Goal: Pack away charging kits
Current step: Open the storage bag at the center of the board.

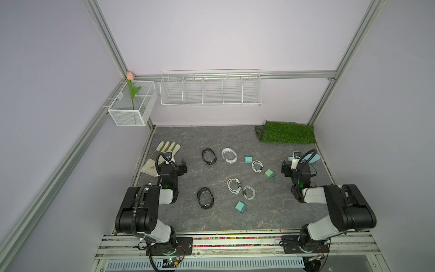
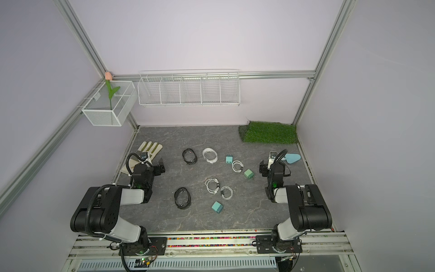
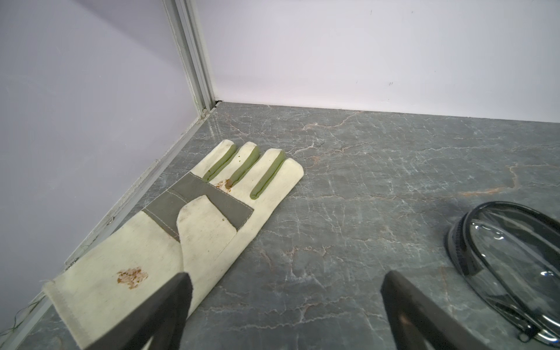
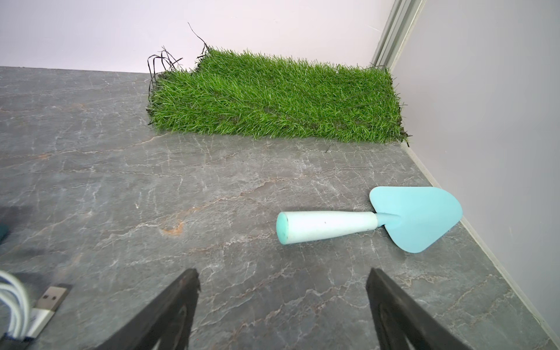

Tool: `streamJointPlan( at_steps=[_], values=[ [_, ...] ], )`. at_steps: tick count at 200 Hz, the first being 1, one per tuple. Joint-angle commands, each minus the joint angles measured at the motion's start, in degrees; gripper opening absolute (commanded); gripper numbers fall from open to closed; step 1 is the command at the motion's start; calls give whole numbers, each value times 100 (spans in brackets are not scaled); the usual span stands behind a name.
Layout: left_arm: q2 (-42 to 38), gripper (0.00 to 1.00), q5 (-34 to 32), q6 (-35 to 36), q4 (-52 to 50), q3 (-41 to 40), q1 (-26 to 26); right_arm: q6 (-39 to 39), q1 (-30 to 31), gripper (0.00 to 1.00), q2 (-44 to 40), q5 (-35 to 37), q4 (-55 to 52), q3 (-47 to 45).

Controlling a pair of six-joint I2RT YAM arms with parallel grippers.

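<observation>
Three kits, none packed yet; every part lies loose mid-table (image 1: 270, 212). Cases sit left of the rest: far black-rimmed case (image 1: 208, 156), white case (image 1: 229, 155) just beside it on the right, near black-rimmed case (image 1: 205, 197). Adapters: far teal adapter (image 1: 248, 159), green adapter (image 1: 269, 174) furthest right, near teal adapter (image 1: 241, 207). Coiled white cables: far cable (image 1: 257, 166) between the far teal and green cubes; middle cable (image 1: 233, 185) and near cable (image 1: 248, 192) close together.

Left gripper (image 1: 182, 166) hangs just beside the work glove (image 1: 162, 157), jaws wide, holding nothing; right gripper (image 1: 286, 168) hangs near the trowel (image 1: 314, 158), jaws wide, empty too.

Step in hand, my guess: first reach. Best split looks like left arm to the far black-rimmed case, right arm to the green adapter or far cable, both nearest. Can't tell whether the cases are open; check that before carrying anything over. Pinch the cube by its flat sides, not its prongs; take the cable across the whole coil so it stays wound; leave glove and trowel alone.
</observation>
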Motion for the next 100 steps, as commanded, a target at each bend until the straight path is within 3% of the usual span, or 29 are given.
streamJointPlan(
  at_steps=[1, 54, 65, 84, 90, 100],
  values=[
    [48, 99, 78, -18, -18, 144, 72, -46, -52, 89, 47, -6, 135, 29],
    [-6, 99, 80, -10, 149, 49, 72, -24, -73, 89, 24, -41, 127, 23],
    [-190, 99, -172, -21, 470, -173, 11, -34, -46, 89, -42, 149, 170, 26],
    [-1270, 99, -1655, 58, 545, -685, -488, -57, 196, 89, -989, 831, -1635, 572],
    [-1753, 99, -1871, 88, 275, -748, -660, 20, 301, 89, -1366, 962, -2533, 930],
    [-2572, 99, -1955, -489, -691, -626, -754, 616, 415, 89, -1770, 1173, -3843, 1575]
  ],
)
